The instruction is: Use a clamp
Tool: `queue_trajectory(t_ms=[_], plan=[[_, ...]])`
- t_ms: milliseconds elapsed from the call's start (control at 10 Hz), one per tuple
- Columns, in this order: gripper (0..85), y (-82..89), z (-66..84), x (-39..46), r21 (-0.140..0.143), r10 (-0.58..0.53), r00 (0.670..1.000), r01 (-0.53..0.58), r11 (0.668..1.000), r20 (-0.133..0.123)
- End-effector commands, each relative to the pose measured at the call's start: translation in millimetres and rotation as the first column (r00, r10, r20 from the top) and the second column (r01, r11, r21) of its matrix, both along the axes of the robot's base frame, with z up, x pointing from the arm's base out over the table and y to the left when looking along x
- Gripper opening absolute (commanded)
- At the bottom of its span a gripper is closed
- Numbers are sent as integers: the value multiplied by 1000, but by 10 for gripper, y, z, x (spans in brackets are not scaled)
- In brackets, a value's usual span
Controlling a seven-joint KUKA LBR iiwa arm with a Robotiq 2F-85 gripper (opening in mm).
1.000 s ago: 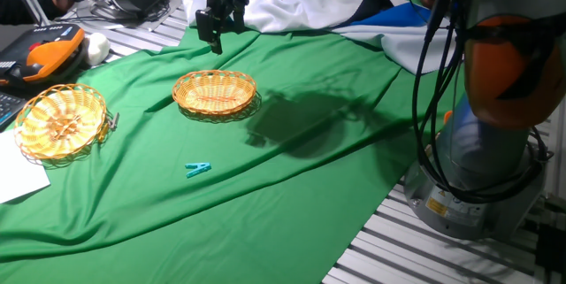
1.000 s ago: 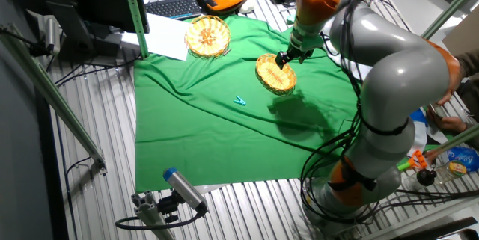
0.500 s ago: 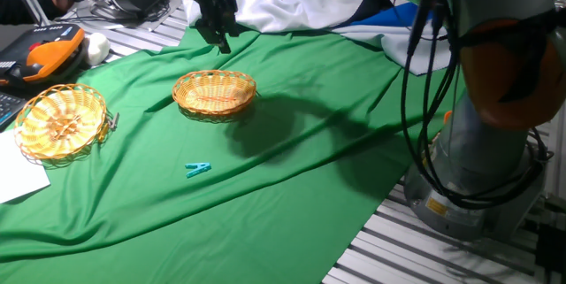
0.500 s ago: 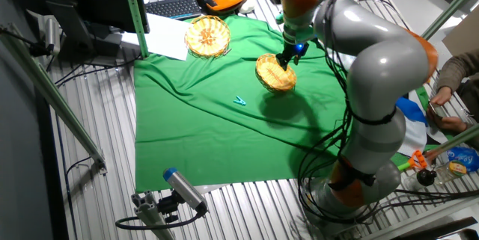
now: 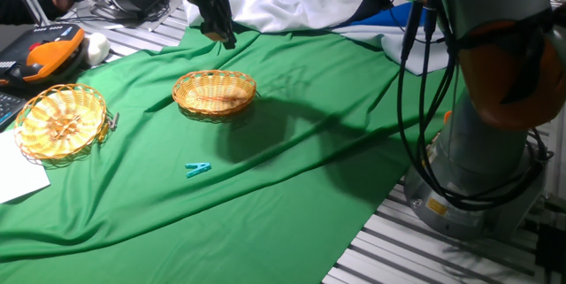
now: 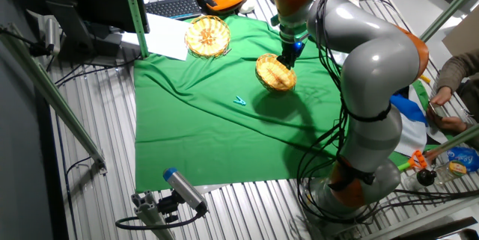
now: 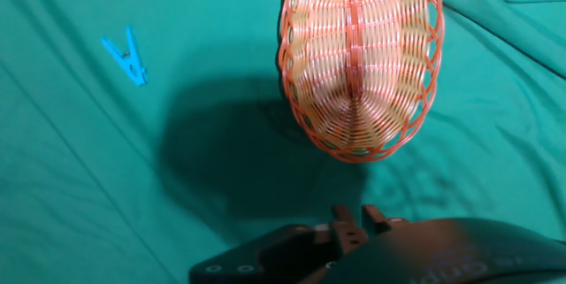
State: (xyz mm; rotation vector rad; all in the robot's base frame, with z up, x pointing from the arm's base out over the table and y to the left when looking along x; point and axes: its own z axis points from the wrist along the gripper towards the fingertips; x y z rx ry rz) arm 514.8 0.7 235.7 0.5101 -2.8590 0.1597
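Note:
The clamp (image 5: 198, 169) is a small teal clip lying flat on the green cloth, in front of the two baskets. It also shows in the other fixed view (image 6: 239, 100) and at the upper left of the hand view (image 7: 126, 57). My gripper (image 5: 219, 34) hangs in the air behind the nearer wicker basket (image 5: 215, 92), well apart from the clamp. In the hand view its fingertips (image 7: 342, 219) sit close together at the bottom edge, holding nothing. The gripper (image 6: 287, 59) hovers by the basket's rim in the other fixed view.
A second wicker basket (image 5: 59, 121) stands at the cloth's left end with a small grey clip (image 5: 113, 120) beside it. White paper (image 5: 18, 173), a keyboard and an orange pendant (image 5: 40, 58) lie past the cloth. White and blue fabric (image 5: 354, 10) is heaped at the back.
The gripper has turned in place and nearly closed behind the nearer basket. The clamp and both baskets have not moved.

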Motion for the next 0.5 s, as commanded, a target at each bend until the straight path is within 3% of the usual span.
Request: queue_trajectory(t_ms=[0,400], plan=[[0,1,0,0,0,1,1000,-1,1000,-1],[0,0,1,0,5,17,1000,-17,1000,-5]])
